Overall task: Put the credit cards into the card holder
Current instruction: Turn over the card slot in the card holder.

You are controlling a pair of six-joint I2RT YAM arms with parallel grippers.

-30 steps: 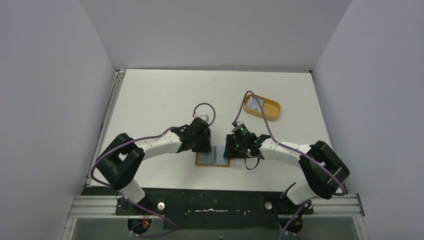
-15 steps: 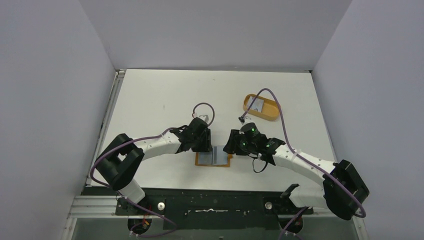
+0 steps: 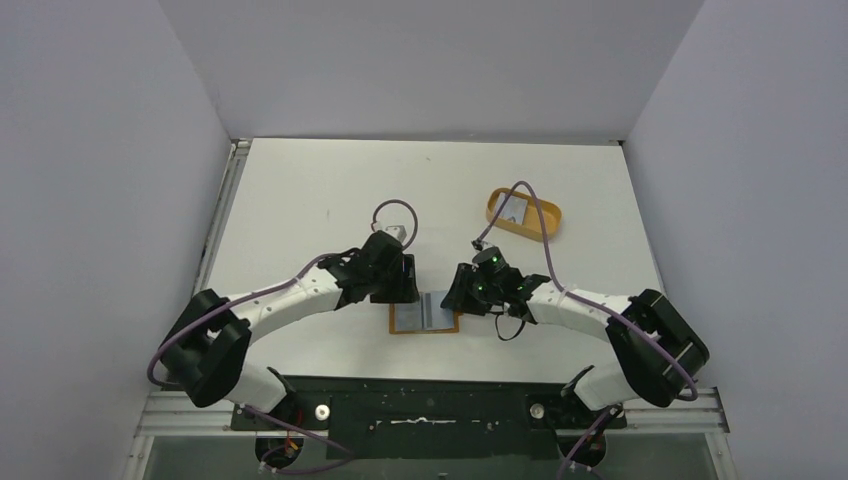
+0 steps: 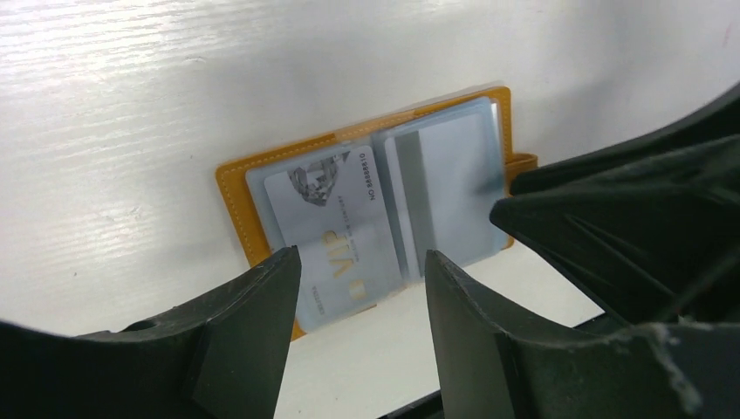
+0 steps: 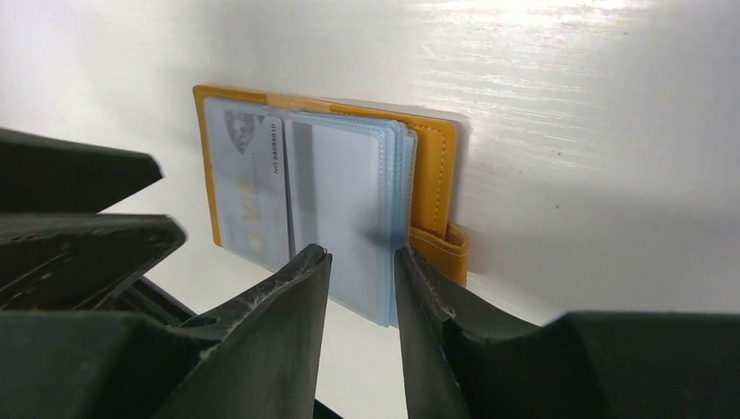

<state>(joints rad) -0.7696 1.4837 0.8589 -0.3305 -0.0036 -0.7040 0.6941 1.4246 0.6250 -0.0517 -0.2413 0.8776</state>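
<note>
Orange-tan card holder (image 3: 425, 318) lies open flat on the table (image 3: 300, 200), between the two arms near the front edge. Progress, as I read it: partial. One VIP card (image 4: 336, 223) sits in the left half; its lower end looks to poke out past the holder's near edge, so it may not be fully seated. At least one pale card (image 3: 513, 212) is over in the orange tray (image 3: 545, 228) at far right, well apart from the holder, so that one is left to fetch and slot. Left gripper (image 4: 362, 262): jaws spread, nothing between them, hovering over the VIP card. Right gripper (image 5: 358, 253): jaws nearly together with a narrow gap, and the edge of the clear sleeves (image 5: 345, 209) lines up with that gap. Can't tell whether it is pinching a sleeve or just above it. View differences: only the top view shows the tray and its card; both wrist views miss it. The left wrist view gives the print on the VIP card and its overhang. The right wrist view shows the sleeves stacked several deep on the right half, plus the snap tab at the holder's right edge. The top view flattens all that to a grey patch.
</note>
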